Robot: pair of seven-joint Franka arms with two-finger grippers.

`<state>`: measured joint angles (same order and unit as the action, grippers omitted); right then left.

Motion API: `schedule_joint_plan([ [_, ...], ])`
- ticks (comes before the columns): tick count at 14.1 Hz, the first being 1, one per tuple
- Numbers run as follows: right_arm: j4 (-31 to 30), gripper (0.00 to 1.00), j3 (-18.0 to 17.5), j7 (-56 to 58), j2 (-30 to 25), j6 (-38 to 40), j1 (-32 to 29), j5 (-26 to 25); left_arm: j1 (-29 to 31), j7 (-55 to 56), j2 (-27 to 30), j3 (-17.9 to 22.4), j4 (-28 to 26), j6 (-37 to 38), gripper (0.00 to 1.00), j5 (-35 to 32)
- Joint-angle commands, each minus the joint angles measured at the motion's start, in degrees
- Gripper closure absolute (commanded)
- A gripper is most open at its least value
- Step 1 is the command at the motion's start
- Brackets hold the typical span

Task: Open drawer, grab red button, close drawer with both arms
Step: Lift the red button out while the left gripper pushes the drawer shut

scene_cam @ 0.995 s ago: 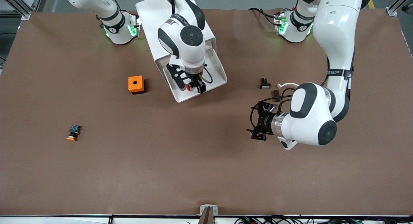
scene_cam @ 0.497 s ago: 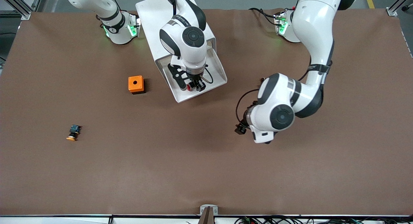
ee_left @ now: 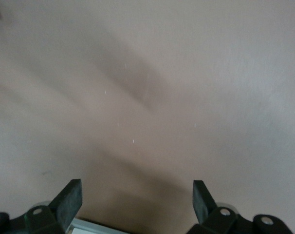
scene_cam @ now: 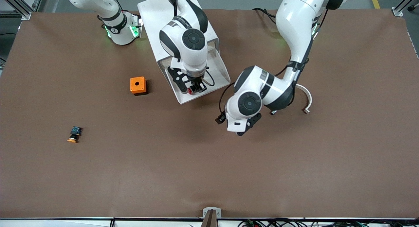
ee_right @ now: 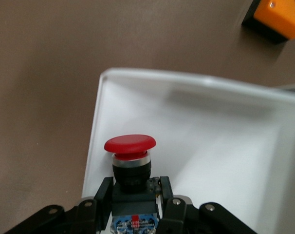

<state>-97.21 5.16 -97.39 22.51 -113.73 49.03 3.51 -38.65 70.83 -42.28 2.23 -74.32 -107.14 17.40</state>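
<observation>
**Red button gripped over open drawer**

Black fingers (ee_right: 164, 195) of the right gripper (scene_cam: 195, 88) are clamped on the button (ee_right: 130, 163), pinching its black body from both sides; red cap points away from the wrist, bluish rear block sits between the finger bases. Button is up in the air over the open white drawer (scene_cam: 220, 77), near the drawer's front wall. In the front view a bit of red shows at the gripper tip (scene_cam: 190, 89). Drawer is pulled out of a white cabinet (scene_cam: 154, 16) that stands by the right arm's base.

Left gripper (ee_left: 135, 195) has its fingers (ee_left: 69, 197) spread wide, nothing between them, only bare brown desk (scene_cam: 209, 161) under it. In the front view the left wrist hangs over the desk beside the drawer, toward the left arm's end; gripper itself is mostly hidden under the wrist there.

Orange box (scene_cam: 137, 85) with a hole sits on the desk beside the drawer, toward the right arm's end. Yellow-capped button (scene_cam: 74, 134) lies well apart, nearer the front camera. White curved piece (scene_cam: 308, 93) lies on the desk by the left arm.
</observation>
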Motion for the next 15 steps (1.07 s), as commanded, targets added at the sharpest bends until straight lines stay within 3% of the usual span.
schedule_joint_plan([
  [1,4.13,1.00,-0.15,15.15,-3.86,10.51,-7.43,3.52,-0.98,-0.70,0.71,-0.91,-2.06,-0.87,0.00,-0.27],
  [4,3.79,1.00,0.02,38.16,-8.26,17.74,-18.14,3.52,-1.60,1.14,0.71,-3.98,-2.76,-0.87,0.00,-0.26],
  [7,2.65,1.00,0.11,55.32,-8.27,17.85,-29.13,2.39,-4.58,8.16,1.41,-4.87,-3.55,-0.43,0.00,-0.26],
  [10,-0.07,1.00,0.11,68.26,-7.92,11.89,-35.47,-0.87,-6.61,13.26,1.41,-7.15,-3.64,-0.35,0.00,-0.26],
  [13,-3.58,1.00,0.02,79.96,-6.17,3.89,-41.98,-0.87,-7.14,18.28,1.50,-11.54,-3.99,-0.35,0.00,-0.53],
  [15,-5.96,1.00,0.11,84.80,-4.50,-1.38,-44.45,-0.87,-9.15,22.66,1.41,-11.99,-4.08,-0.26,0.00,-0.79],
])
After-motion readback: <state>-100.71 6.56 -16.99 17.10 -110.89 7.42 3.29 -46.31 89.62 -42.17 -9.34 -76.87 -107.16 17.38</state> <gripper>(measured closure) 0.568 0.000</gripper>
